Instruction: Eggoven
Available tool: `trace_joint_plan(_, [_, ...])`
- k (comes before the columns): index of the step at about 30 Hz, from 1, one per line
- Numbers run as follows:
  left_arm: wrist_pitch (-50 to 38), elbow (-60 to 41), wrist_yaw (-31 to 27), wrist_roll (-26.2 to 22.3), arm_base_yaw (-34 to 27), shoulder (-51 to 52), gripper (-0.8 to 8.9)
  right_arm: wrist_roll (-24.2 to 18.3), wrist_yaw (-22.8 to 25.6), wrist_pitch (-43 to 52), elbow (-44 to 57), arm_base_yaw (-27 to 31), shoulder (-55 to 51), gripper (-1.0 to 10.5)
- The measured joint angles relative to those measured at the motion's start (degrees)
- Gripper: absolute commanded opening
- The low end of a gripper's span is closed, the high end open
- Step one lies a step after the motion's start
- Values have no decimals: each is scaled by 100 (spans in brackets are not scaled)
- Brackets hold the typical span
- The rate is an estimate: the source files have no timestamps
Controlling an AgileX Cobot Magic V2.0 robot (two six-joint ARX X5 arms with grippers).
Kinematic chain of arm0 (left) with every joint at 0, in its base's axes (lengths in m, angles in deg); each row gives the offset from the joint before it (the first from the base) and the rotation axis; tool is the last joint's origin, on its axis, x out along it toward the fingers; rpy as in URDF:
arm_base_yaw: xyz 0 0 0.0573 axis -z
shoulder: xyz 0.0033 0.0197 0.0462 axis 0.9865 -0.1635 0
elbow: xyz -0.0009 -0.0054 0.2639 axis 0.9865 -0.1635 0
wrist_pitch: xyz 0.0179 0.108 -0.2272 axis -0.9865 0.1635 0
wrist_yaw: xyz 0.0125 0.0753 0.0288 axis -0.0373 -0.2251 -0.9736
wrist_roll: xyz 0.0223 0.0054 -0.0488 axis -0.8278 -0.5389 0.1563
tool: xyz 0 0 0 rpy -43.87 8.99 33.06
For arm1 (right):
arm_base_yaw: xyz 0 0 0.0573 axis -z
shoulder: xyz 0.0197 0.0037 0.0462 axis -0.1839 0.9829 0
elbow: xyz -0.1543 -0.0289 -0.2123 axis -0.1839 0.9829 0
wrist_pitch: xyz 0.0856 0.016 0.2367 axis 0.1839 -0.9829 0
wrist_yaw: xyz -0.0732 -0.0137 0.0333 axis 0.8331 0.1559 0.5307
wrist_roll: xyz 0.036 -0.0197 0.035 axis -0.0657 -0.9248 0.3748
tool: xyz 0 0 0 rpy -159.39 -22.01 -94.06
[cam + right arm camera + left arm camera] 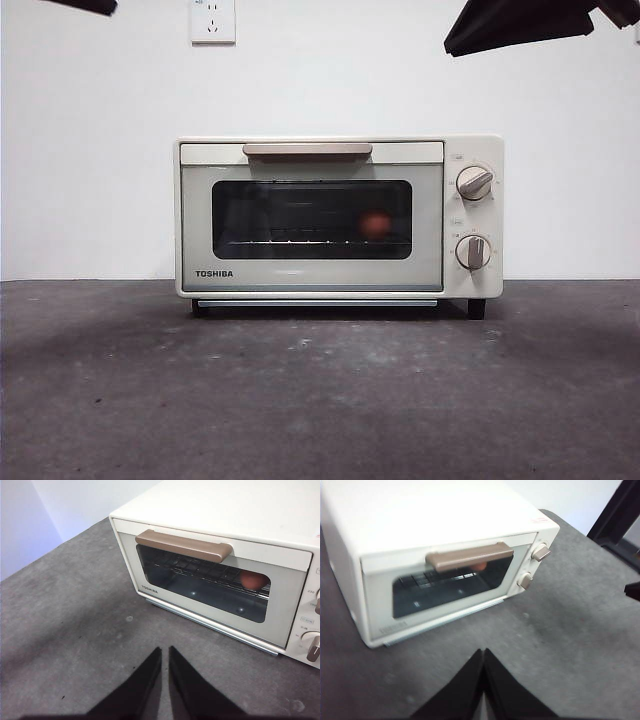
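The cream TOSHIBA oven [340, 150] stands mid-table with its dark glass door [312, 220] closed and its beige handle [307, 149] along the door's top. The orange-brown egg [375, 224] lies on the wire rack inside, toward the knob side, seen through the glass. It also shows in the right wrist view [252, 580] and partly behind the handle in the left wrist view [479, 567]. My left gripper [483, 652] is shut and empty, above the table in front of the oven. My right gripper [165, 651] is nearly closed and empty, also in front of the oven.
Two knobs [474, 183] [473, 252] sit on the oven's right panel. A wall socket [212, 20] is on the white wall behind. The dark grey table [320, 400] stretches in front. Black arm parts [530, 22] show at the top corners.
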Motion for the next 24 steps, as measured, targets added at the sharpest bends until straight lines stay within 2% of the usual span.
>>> trace_joint_plan(4, [-109,-52,-2,-743,-391,461,7,0,-2,-2,0,0,0,5])
trace_joint_plan(7, [-361,-356,-2,-1014,-789,927,7,2,0,0,0,0,0,6])
trace_joint_plan(11, [-977,-1099,-101,-1167,-1316,1506,7,2,0,-2,0,0,0,5])
trace_joint_plan(17, [-2138,-2601,-883,-1134,-1502,2509,7,0,-2,0,0,0,0,5])
trace_joint_plan(24, [-2236,-3877,-1217,-1130,-1517,3707,7,2,0,0,0,0,0,5])
